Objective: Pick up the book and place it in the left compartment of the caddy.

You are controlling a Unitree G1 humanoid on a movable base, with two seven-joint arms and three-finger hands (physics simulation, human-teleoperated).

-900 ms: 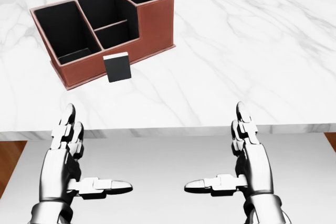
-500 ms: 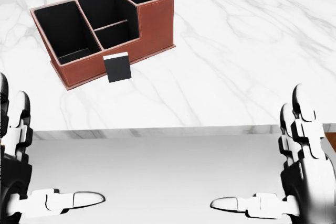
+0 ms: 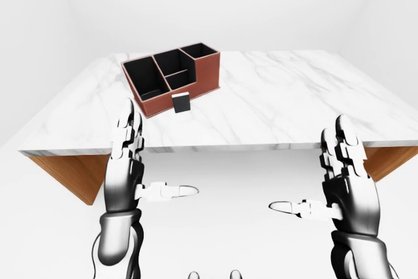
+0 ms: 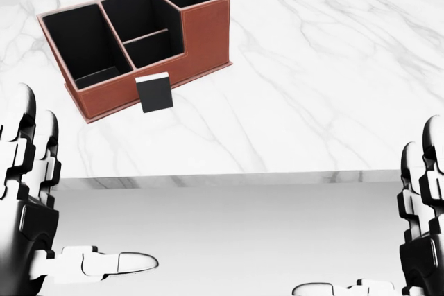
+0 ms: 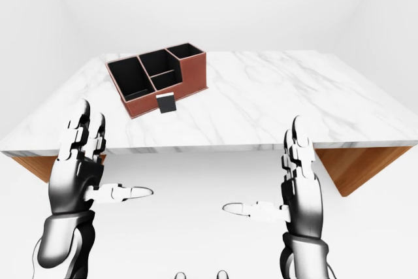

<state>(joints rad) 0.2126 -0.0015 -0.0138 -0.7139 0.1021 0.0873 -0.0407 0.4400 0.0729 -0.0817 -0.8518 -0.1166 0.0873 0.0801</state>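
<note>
A white marble table [image 4: 312, 67] with grey veins carries a reddish-brown, leather-textured caddy [image 4: 201, 32], boxy, with black-lined compartments; its right section stands taller. A small black book [image 4: 154, 93] with a pale top edge stands upright just beside the caddy's near wall, below the middle section, outside every compartment. No writing is legible on either. The left hand [image 3: 124, 168] and right hand [image 3: 346, 181], glossy black and silver, are raised near the table's near edge, fingers straight up, thumbs pointing inward, both spread and empty.
</note>
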